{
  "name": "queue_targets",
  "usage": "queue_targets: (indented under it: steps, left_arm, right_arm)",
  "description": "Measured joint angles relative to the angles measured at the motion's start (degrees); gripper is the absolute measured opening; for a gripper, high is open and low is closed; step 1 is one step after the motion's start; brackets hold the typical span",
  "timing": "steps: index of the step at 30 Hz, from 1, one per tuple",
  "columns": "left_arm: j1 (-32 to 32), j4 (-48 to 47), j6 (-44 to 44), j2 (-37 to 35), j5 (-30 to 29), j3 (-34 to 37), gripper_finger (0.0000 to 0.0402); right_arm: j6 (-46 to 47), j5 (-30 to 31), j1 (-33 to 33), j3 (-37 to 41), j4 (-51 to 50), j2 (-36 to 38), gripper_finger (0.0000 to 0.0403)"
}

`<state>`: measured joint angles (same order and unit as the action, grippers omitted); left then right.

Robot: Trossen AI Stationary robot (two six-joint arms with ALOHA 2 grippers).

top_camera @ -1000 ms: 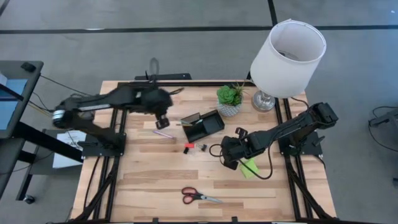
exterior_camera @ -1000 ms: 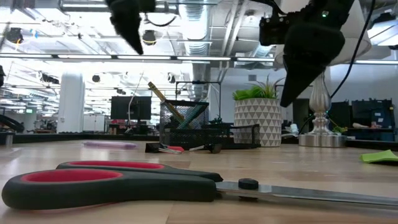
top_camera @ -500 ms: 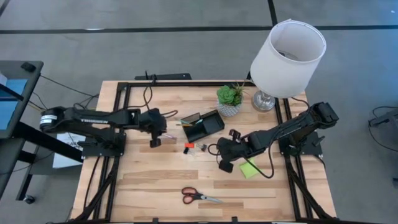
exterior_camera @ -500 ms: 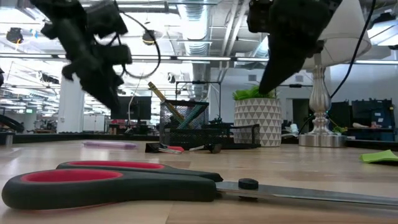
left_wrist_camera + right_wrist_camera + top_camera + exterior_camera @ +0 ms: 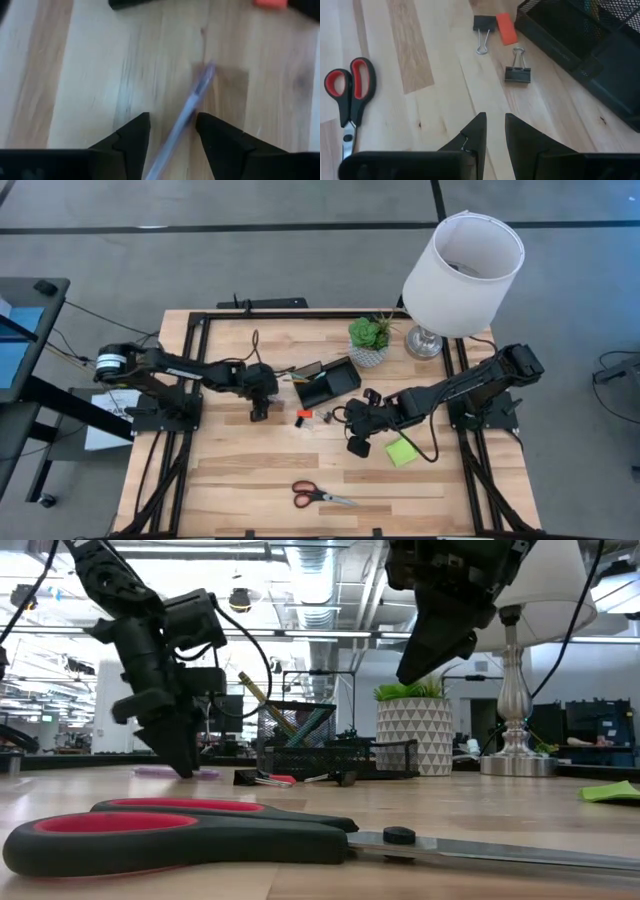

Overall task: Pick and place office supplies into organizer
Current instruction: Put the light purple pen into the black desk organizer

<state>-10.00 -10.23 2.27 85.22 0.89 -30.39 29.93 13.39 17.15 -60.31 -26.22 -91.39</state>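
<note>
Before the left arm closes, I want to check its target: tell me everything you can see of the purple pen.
The purple pen is a thin, pale purple stick that looks like translucent plastic, with a darker section near one end. It lies flat on the light wooden table, left of the black mesh organizer, and runs slantwise between the open fingers of the left gripper. The gripper straddles it; whether the fingers touch it is unclear. Nothing else appears to touch it.

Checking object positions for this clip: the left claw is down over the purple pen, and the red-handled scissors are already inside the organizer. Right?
Not quite. The high view shows the red-handled scissors lying on the table near its front edge, well apart from the organizer. The left claw is indeed down over the purple pen.
</note>
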Motion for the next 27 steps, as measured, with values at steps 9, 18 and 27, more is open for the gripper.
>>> queue_targets:
  steps: [9, 18, 27]
  left_arm:
    - [4.78, -0.90, -22.97, -1.20, -3.92, 0.57, 0.0125]
    - [11.11, 0.34, -41.67, -0.86, -6.92, 0.70, 0.0014]
    - [15.84, 5.70, -45.11, -0.63, -6.15, 0.81, 0.0078]
  right_arm:
    - [-1.24, 0.00, 0.24, 0.00, -0.05, 0.00, 0.0065]
    - [-2.01, -0.02, 0.48, 0.00, -0.05, -0.02, 0.0065]
    - [-2.52, -0.02, 0.88, 0.00, -0.04, -0.02, 0.0065]
